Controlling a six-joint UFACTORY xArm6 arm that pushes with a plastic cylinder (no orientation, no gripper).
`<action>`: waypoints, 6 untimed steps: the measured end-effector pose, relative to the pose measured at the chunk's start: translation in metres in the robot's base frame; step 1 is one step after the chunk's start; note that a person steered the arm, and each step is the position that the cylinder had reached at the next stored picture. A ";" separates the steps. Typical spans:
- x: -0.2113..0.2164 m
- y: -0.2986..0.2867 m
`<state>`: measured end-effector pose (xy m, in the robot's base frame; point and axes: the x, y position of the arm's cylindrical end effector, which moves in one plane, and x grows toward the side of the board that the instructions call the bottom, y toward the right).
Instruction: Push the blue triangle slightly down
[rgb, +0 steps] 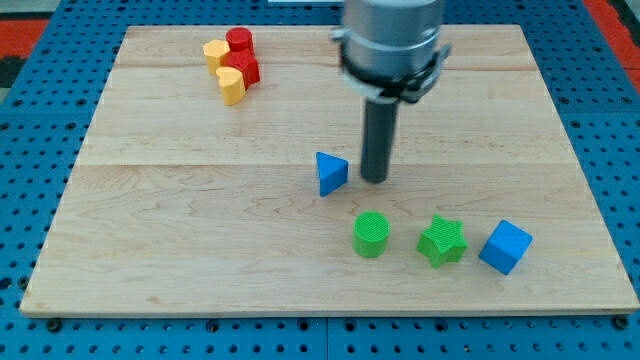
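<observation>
The blue triangle (331, 172) lies near the middle of the wooden board (180, 200). My tip (375, 180) stands just to the triangle's right, a small gap away, at about the same height in the view. The rod hangs from the grey arm head (390, 45) at the view's top.
A green cylinder (371, 235), a green star (441, 241) and a blue cube (505, 247) sit in a row below the triangle, toward the view's right. Two yellow blocks (224, 68) and two red blocks (241, 55) cluster at the top left.
</observation>
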<state>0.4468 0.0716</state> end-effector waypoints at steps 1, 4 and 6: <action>-0.009 -0.045; 0.028 -0.105; 0.038 -0.081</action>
<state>0.4847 -0.0094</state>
